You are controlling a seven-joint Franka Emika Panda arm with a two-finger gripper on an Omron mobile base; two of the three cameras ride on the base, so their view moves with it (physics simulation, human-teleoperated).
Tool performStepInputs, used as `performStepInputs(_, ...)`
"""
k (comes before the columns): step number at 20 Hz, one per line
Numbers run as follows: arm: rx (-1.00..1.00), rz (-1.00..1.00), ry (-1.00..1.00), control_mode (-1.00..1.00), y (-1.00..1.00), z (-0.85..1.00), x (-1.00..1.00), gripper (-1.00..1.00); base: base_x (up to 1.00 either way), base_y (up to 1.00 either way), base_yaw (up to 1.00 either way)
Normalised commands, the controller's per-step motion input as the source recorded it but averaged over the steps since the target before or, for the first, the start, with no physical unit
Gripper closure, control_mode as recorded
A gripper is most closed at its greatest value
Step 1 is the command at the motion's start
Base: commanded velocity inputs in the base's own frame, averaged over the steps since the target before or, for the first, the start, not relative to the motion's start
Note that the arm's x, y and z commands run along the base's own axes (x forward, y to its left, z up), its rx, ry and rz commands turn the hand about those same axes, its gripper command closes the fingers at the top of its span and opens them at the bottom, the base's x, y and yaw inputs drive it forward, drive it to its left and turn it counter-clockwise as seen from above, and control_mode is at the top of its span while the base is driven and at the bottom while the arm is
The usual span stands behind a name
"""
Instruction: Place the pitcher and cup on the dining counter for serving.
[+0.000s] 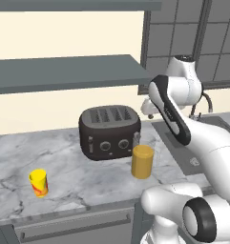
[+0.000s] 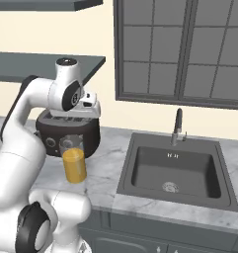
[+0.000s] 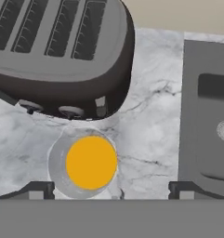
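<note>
Amber-orange pitcher [image 3: 91, 162] with clear glassy rim, standing upright below the gripper [image 3: 111, 189], just in front of the black toaster [image 3: 62, 56]. Fingers spread wide, gripping nothing. Small yellow cup [image 1: 38, 183] well off to the left on the marble counter [image 1: 64, 176].

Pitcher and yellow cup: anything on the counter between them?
No. In the left base view, only bare marble counter lies between the pitcher and cup.
</note>
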Motion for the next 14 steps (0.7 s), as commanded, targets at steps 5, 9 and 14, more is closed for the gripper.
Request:
performStepInputs(5,0.1,0.17,0.0,-1.0,-0.12,-0.55,-0.08,-1.0,0.0,0.0,0.0)
performStepInputs(9,0.09,0.16,0.0,-1.0,-0.16,-0.7,-0.06,-1.0,0.0,0.0,0.0)
performStepInputs(14,0.0,0.07,0.05,-1.0,-0.1,-0.62,-0.06,-1.0,0.0,0.0,0.0)
